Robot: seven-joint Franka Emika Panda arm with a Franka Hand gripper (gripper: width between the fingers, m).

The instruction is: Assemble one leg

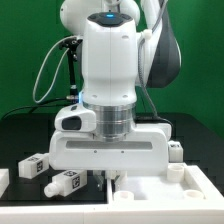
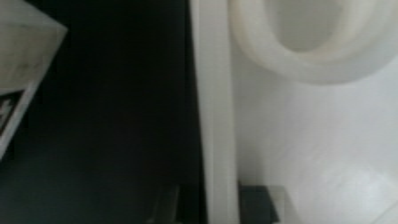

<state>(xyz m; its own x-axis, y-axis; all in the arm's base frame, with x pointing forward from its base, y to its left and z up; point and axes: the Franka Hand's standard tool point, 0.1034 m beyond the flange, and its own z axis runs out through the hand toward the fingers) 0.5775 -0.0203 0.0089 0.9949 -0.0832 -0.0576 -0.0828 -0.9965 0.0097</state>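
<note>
My gripper (image 1: 108, 180) is down at the table, at the left edge of the large flat white square part (image 1: 160, 195). In the wrist view my gripper (image 2: 214, 205) has one dark finger (image 2: 263, 200) inside the part's raised edge (image 2: 214, 100) and the other outside it, both against the wall. Two legs lie on the black table at the exterior view's left, one (image 1: 30, 166) farther back and one (image 1: 65, 182) nearer, both with tags. A third leg (image 1: 176, 150) stands at the exterior view's right. A round white boss (image 2: 294, 50) sits on the flat part.
A white piece (image 1: 4, 186) lies at the exterior view's lower left. A blurred white object (image 2: 27, 60) shows on the dark table in the wrist view. A green wall stands behind. The arm's body hides the middle of the table.
</note>
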